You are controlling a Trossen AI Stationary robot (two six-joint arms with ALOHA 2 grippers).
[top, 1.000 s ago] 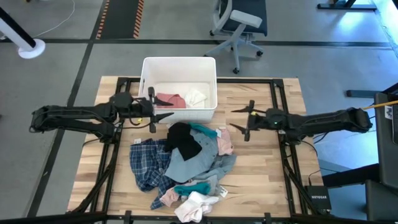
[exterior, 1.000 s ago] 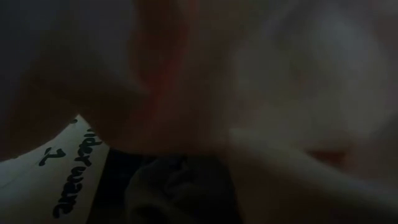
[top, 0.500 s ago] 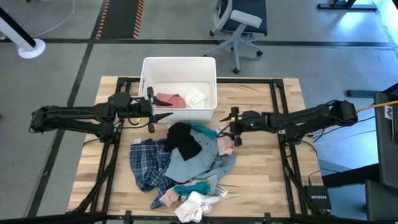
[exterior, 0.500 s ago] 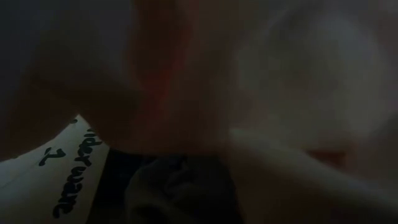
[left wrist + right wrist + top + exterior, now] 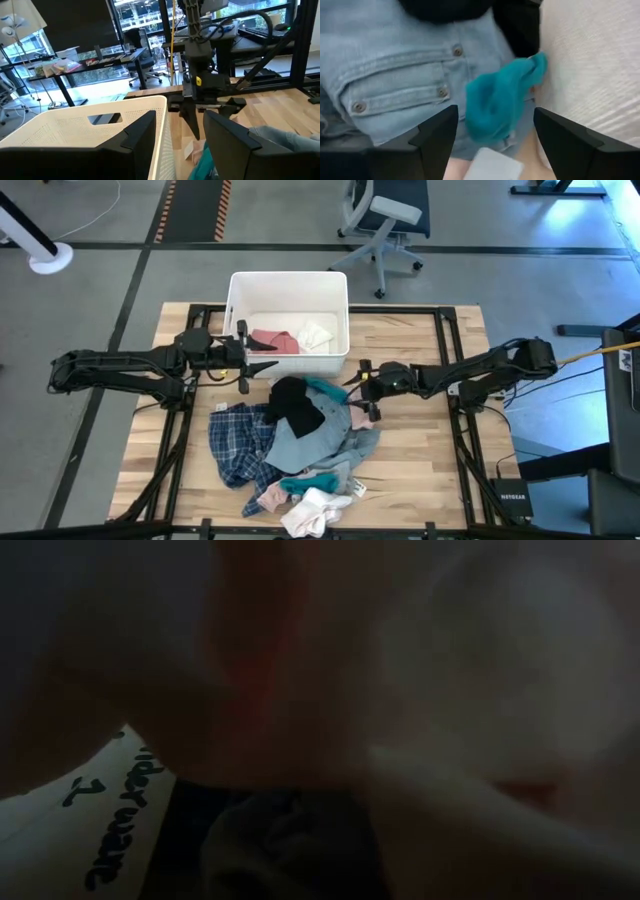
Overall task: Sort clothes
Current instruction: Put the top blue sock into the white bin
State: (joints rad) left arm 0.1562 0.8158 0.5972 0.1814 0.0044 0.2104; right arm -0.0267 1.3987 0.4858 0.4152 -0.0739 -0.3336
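Observation:
The clothes (image 5: 300,442) lie heaped on the wooden table: a blue-white plaid shirt (image 5: 235,442), a black piece (image 5: 294,406), grey-blue denim (image 5: 395,75), a teal piece (image 5: 500,100), and pink and white pieces (image 5: 308,510) at the near edge. My right gripper (image 5: 358,388) is open at the heap's right side. It slants down, with its fingers on either side of the teal piece and no contact showing. My left gripper (image 5: 262,363) is open and level, just in front of the white bin (image 5: 240,290).
The bin holds a pink piece (image 5: 272,340) and a white piece (image 5: 315,335), and its wall (image 5: 590,65) stands close to my right gripper. Bare wood (image 5: 420,460) lies right of the heap. The low view is dark, filled by cloth pressed close to it.
My right gripper has moved toward the table's left edge and down, tipping its fingers downward, until it reached the right side of the clothes heap. The clothes lie as they did.

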